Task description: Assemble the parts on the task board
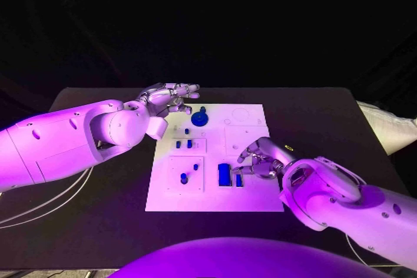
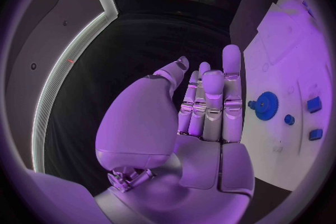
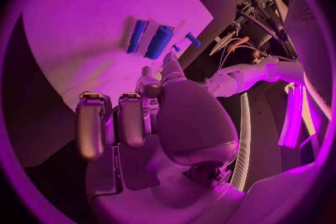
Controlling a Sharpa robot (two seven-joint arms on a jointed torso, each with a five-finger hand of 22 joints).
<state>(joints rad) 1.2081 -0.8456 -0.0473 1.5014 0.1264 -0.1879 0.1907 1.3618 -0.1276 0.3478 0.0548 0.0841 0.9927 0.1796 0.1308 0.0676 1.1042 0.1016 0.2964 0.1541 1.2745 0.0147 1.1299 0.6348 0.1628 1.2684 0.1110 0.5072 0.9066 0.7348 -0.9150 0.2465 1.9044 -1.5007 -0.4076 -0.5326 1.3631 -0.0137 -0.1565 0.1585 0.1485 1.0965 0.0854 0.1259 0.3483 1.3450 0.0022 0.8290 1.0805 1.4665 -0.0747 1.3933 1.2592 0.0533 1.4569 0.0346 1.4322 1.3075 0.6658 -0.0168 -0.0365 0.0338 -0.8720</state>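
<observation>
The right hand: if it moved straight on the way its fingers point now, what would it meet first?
Probably the tall dark blue block standing on the white task board. The right hand points toward it from beside it; height is unclear, so it might pass above.

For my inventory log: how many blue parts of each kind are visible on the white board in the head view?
Gear: 1
Long blocks: 2
Small pegs: 5
Total: 8 visible; the right hand may hide more.
</observation>
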